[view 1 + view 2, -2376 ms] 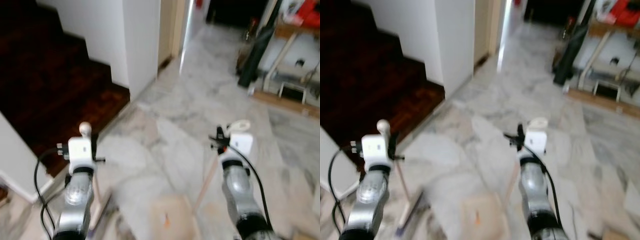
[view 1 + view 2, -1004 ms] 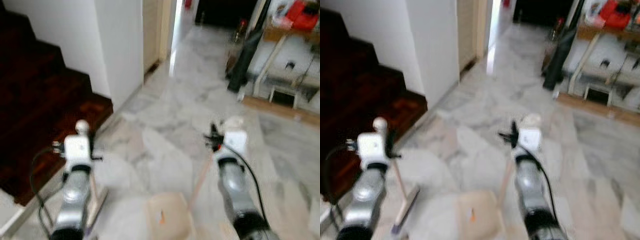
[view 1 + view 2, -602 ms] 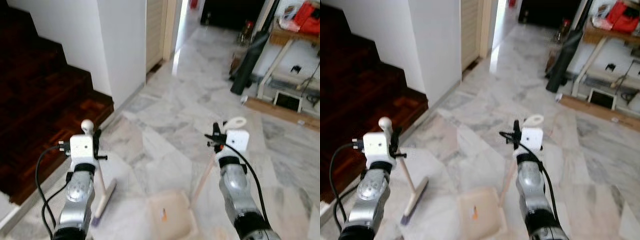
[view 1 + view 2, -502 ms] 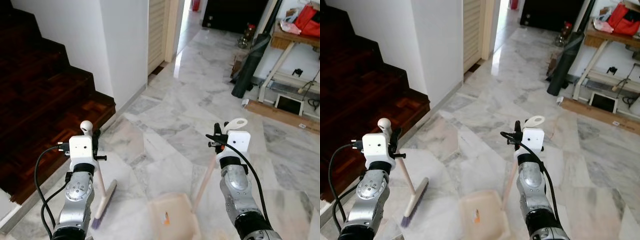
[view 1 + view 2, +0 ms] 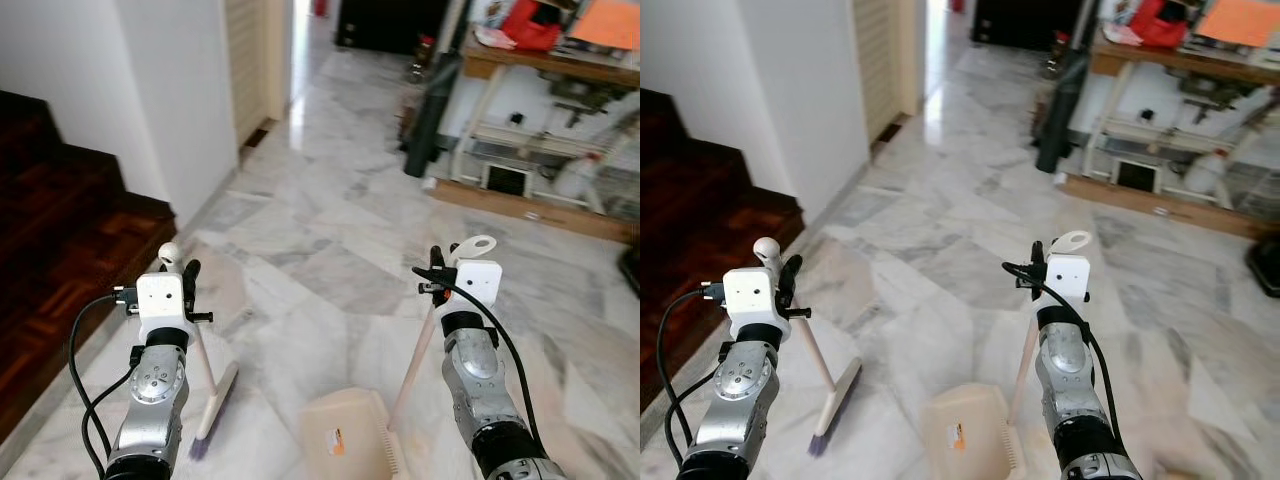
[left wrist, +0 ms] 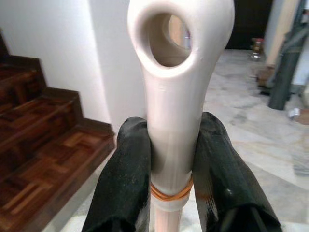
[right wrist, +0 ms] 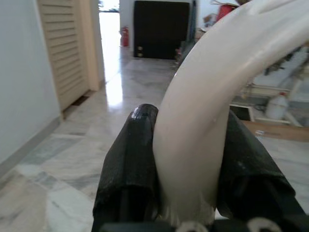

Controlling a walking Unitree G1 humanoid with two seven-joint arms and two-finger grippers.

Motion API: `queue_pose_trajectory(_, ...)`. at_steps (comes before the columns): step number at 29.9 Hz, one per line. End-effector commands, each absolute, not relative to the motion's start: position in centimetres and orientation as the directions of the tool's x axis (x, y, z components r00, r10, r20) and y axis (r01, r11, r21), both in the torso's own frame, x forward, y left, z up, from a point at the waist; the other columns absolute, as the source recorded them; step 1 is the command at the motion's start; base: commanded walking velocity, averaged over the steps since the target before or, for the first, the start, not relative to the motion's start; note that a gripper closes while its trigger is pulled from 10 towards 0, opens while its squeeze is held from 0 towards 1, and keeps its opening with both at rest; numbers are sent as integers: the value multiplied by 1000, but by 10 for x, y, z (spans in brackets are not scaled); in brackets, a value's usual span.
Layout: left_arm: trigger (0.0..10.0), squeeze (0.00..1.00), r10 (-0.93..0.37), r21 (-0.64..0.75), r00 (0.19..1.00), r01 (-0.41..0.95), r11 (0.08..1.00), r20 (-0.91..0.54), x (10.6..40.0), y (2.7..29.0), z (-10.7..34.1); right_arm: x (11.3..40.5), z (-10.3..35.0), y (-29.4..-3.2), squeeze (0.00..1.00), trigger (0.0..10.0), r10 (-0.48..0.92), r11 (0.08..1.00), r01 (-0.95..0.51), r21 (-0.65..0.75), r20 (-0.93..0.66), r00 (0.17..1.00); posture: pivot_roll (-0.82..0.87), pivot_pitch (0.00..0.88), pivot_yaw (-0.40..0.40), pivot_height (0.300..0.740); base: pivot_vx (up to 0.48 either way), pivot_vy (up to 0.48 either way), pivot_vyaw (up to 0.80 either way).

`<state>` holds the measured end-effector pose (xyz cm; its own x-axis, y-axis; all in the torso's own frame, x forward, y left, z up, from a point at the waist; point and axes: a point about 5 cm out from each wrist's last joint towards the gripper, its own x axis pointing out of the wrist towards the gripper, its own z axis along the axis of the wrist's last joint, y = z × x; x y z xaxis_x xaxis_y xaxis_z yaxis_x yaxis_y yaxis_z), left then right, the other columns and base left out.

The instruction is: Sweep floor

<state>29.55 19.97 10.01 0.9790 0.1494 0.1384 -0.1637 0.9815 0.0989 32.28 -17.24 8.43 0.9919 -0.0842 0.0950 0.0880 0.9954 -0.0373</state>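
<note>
Both arms raised, broom, dustpan clamped

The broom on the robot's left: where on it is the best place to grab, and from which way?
High on the handle, just under its looped end, from the side. The broom stands nearly upright, its head on the marble floor, so a thin round shaft suits a sideways pinch. The left claw grips it exactly so, fingers on opposite sides.

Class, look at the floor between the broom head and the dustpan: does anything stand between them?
Nothing visible does. The broom, held by the left pincer, and the dustpan, held by the right pincer, have only bare marble floor between them.
</note>
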Motion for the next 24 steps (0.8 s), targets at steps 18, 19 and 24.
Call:
queue_pose_trajectory(18, 10000, 0, 126, 98, 974, -146, 984, 189, 300, 199, 112, 326, 92, -171, 0, 10000, -89, 996, 92, -20, 123, 988, 117, 0, -54, 740, 0, 158, -787)
queue_pose_trajectory(19, 10000, 0, 125, 99, 974, -145, 984, 191, 300, 199, 112, 326, 92, -171, 0, 10000, -89, 996, 92, -20, 123, 988, 115, 0, -52, 740, 0, 296, -781)
queue_pose_trajectory(24, 10000, 0, 116, 103, 974, -138, 985, 196, 301, 198, 113, 327, 92, -170, 0, 10000, -91, 995, 94, -17, 125, 988, 113, 0, -50, 740, 0, 59, -786)
